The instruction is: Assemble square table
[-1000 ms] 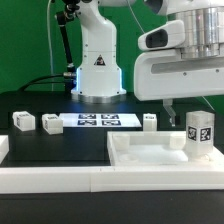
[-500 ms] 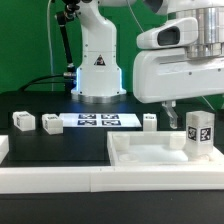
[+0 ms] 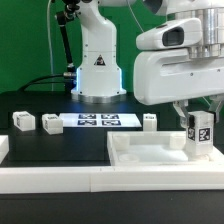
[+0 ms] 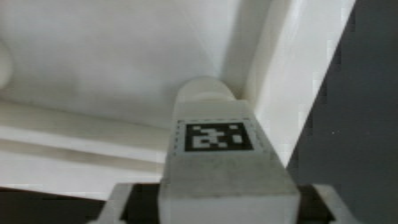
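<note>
Exterior view, tool: The gripper [image 3: 198,112] is hanging over the square table slab [image 3: 150,152] toward the exterior view's right. Its jaws are standing partway in, one on each side of the upright leg block [image 3: 200,133].
Exterior view, grip: I cannot tell whether the pads are pressing on the block or only flanking it.
Exterior view, task's thing: The slab is lying along the near edge of the desk [image 3: 60,145], just behind the barrier rail [image 3: 60,180]. The upright leg block is standing on the slab by its near edge.
Exterior view, spares: Three loose leg blocks [image 3: 22,121] are lying toward the desk's far edge. Two are beside the marker board [image 3: 97,121] on the exterior view's left and one is on its right, all well apart from the gripper.
Wrist view, tool: The camera is looking straight down the tagged face of the leg block [image 4: 217,150], which is filling the space between the jaws. Only thin dark slivers are showing at its sides, so contact is unclear.
Wrist view, surroundings: The block is sitting close beside a raised rim of the slab [image 4: 267,60].
Risk, tipping: If one pad is reaching the block first, it could be pushing the block over or skewing it.
Risk, slipping: A grip this high on a smooth plastic block could be letting it swing or drop on lifting.
Risk, snagging: The nearby rim could be catching the block's foot.
</note>
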Controlling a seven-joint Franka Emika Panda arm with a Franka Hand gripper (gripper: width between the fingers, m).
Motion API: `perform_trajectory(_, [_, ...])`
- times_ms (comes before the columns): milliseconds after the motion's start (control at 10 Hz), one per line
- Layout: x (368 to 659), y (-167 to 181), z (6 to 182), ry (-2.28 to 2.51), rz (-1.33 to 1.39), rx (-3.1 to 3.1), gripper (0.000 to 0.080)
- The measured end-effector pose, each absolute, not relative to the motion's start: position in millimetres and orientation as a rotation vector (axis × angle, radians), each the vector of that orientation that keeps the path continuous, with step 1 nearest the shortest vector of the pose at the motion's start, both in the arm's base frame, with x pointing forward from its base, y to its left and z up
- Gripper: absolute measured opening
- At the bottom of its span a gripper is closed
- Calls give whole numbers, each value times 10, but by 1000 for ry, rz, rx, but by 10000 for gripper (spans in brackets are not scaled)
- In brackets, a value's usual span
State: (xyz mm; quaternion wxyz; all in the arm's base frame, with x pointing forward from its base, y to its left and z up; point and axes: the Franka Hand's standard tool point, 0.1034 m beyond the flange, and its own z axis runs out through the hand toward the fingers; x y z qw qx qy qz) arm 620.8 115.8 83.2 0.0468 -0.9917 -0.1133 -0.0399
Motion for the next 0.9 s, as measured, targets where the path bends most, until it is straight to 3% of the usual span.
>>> perform_trajectory(200, [6208, 1158, 831, -263, -117, -3030, 288])
perform_trajectory(900, [6182, 1160, 815, 948, -22, -2857, 290])
